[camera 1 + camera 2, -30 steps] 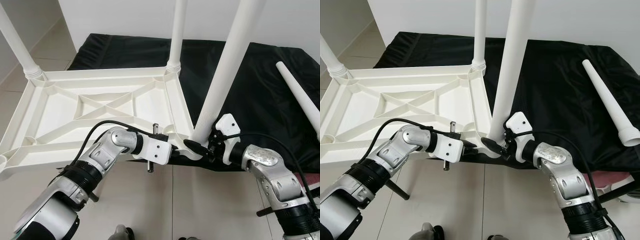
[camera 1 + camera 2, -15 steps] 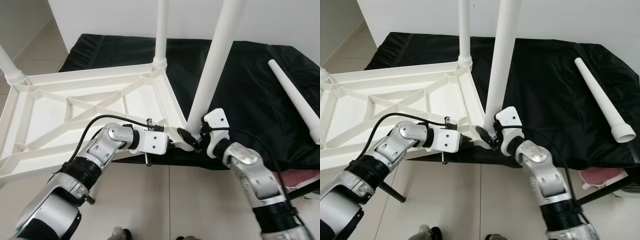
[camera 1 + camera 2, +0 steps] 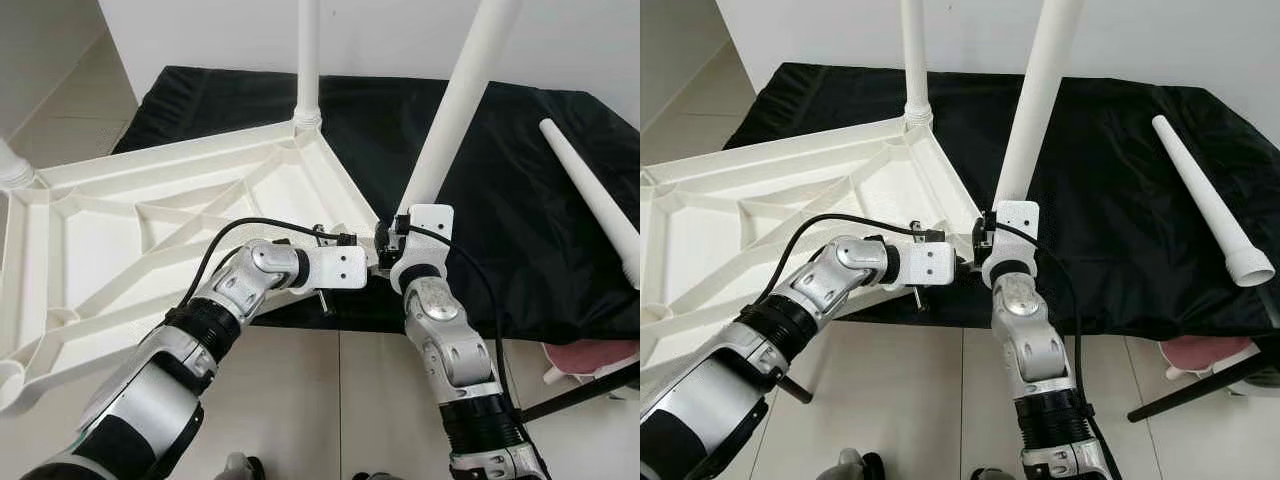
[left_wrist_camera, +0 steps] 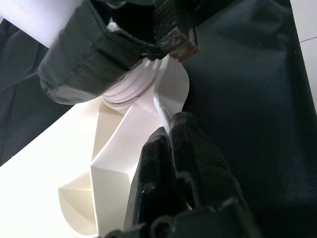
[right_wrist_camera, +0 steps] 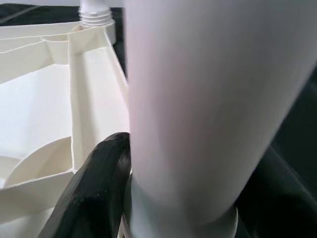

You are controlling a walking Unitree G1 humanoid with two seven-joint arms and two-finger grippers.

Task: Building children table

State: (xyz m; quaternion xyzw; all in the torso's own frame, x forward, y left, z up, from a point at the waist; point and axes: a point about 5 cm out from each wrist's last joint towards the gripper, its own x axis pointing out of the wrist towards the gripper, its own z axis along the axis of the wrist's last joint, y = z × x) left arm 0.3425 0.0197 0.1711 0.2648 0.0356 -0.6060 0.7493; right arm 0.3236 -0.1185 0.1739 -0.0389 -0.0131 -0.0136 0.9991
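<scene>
**Leg 3 going into near corner socket**

Tabletop (image 3: 150, 230) lies underside-up, half on black cloth (image 3: 520, 180), half over the floor. R gripper (image 3: 385, 238) clamped on leg (image 3: 455, 110) base. L gripper (image 4: 171, 163) fingers together, pinching the corner rim. Leg's long axis leans toward 1 o'clock, tip up, thick end in socket. Next, I reckon: straighten, twist home. Spare leg (image 3: 590, 195) lies at 3 o'clock, thick end near.
</scene>
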